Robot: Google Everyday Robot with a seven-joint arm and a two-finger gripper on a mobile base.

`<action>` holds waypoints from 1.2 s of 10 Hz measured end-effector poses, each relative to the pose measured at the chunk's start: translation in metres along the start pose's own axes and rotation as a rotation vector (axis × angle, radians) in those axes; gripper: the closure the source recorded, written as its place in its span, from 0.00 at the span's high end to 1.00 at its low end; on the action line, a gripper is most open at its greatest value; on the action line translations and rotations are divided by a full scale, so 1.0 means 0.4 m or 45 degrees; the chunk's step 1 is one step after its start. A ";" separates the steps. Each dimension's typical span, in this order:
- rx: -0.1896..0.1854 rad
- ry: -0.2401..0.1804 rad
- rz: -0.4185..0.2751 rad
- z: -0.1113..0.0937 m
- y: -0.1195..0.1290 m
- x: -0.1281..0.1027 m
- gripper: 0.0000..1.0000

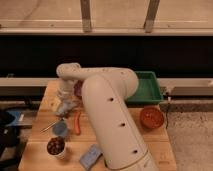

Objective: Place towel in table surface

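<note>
My white arm point(107, 115) rises from the bottom of the camera view and bends to the back left of the wooden table point(115, 150). The gripper point(65, 99) points down at the table's left side, mostly hidden behind the wrist. A pale crumpled towel point(62, 107) sits right under the gripper, at or just above the table surface. I cannot tell whether the towel is held or resting.
A green tray point(146, 88) stands at the back right and a red bowl point(151, 118) at the right. An orange carrot point(77, 123), a blue cup point(60, 128), a utensil point(48, 127), a bowl of dark food point(56, 146) and a blue sponge point(90, 156) lie at the front left.
</note>
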 end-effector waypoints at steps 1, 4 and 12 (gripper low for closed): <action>-0.011 -0.005 0.003 0.006 0.000 0.002 0.80; 0.000 -0.030 0.008 -0.006 -0.010 0.000 0.80; 0.085 0.033 -0.016 0.019 0.005 -0.001 0.10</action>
